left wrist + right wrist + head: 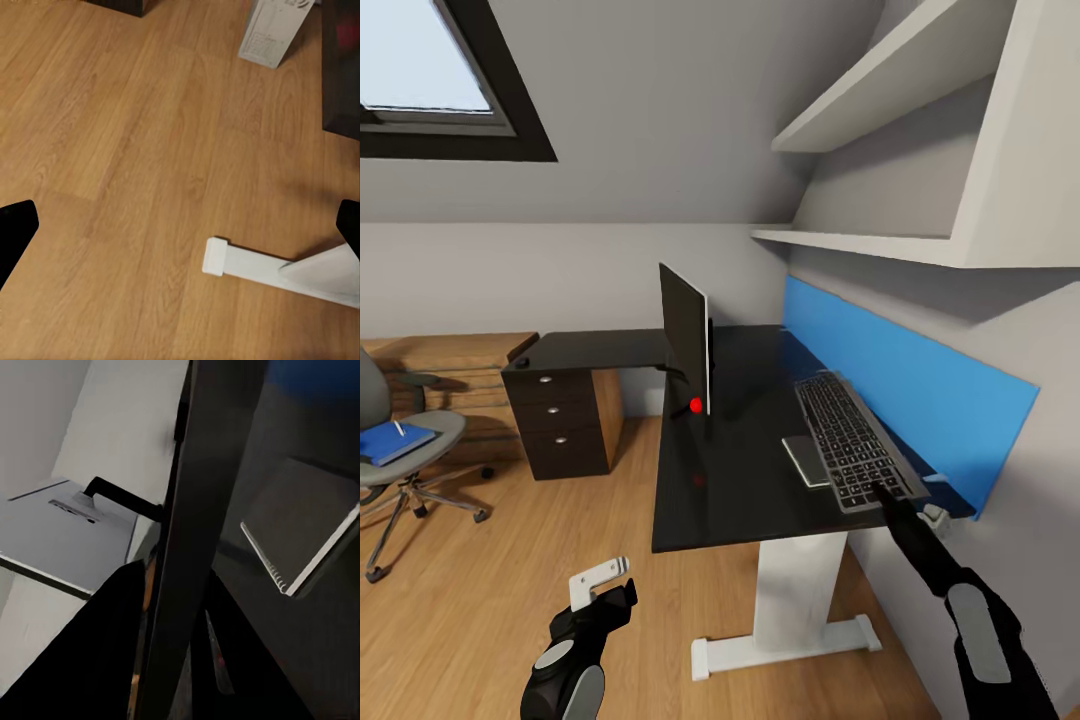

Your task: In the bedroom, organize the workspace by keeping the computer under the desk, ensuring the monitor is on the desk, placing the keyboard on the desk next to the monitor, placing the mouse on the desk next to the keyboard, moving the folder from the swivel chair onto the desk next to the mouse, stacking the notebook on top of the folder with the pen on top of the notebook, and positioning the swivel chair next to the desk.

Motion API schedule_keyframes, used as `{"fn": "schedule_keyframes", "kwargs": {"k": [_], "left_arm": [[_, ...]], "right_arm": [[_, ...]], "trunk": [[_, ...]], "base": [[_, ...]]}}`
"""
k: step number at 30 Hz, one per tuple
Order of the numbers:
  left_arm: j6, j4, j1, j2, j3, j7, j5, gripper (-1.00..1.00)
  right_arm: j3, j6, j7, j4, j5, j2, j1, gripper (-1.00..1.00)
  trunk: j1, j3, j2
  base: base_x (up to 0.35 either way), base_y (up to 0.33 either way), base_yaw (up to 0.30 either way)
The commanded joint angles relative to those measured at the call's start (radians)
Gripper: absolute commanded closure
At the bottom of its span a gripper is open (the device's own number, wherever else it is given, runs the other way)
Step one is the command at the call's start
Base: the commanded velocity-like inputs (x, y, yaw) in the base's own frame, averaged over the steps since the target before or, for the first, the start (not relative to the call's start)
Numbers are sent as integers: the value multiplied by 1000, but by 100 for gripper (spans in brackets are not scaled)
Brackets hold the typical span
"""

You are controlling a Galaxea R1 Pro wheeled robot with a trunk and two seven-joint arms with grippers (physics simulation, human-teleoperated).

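Observation:
The black keyboard (853,438) hangs tilted over the desk (740,490) near the blue back panel. My right gripper (887,497) is shut on its near end, and the keyboard's edge (187,532) runs between the dark fingers. Partly beneath it lies the grey spiral notebook (802,461) (304,536). The monitor (685,338) stands edge-on at the desk's left side. On the swivel chair (420,440), far left, rests the blue folder (394,443) with the pen (399,428) on it. My left gripper (603,588) hangs open above the floor.
A dark drawer unit (560,420) stands left of the desk. The desk's white leg and foot (790,630) (225,259) rest on the wooden floor. Beyond the foot stands a white box (274,30), perhaps the computer. Wall shelves (880,240) jut out above the desk.

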Motion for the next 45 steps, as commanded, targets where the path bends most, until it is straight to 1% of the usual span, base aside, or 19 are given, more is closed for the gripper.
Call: {"fn": "schedule_keyframes", "kwargs": {"k": [1,3,4,6,8,11,13,16,23,45], "left_arm": [[2,-1,-1,0,-1,9,9,-100],[2,-1,-1,0,-1,9,9,-100],[3,-1,-1,0,-1,9,9,-100],[3,-1,-1,0,-1,9,9,-100],[3,-1,-1,0,-1,9,9,-100],[2,-1,-1,0,-1,9,9,-100],[1,-1,-1,0,-1,9,9,-100],[0,-1,-1,0,-1,9,9,-100],[0,-1,-1,0,-1,9,9,-100],[0,-1,-1,0,-1,9,9,-100]], "right_arm": [[-3,11,-61,-54,-16,22,17,100],[-3,11,-121,-111,-17,42,40,100],[-3,12,-169,-166,-18,60,65,100],[-3,16,-211,-224,-25,75,94,100],[-3,18,-220,-237,-29,78,102,100],[-4,24,-243,-272,-75,86,131,100],[-4,35,-248,-281,-90,85,143,100],[-4,48,-250,-286,-97,84,150,100],[-4,54,-250,-288,-100,84,153,100],[-3,49,-249,-287,-99,84,153,100]], "trunk": [[0,-1,-1],[0,-1,-1],[0,-1,-1],[0,-1,-1],[0,-1,-1],[0,-1,-1],[0,-1,-1],[0,-1,-1],[0,-1,-1],[0,-1,-1]], "base": [[0,0,0],[0,0,0],[0,0,0],[0,0,0],[0,0,0],[0,0,0],[-3,0,0],[-84,49,0],[-240,147,0],[-303,174,0]]}}
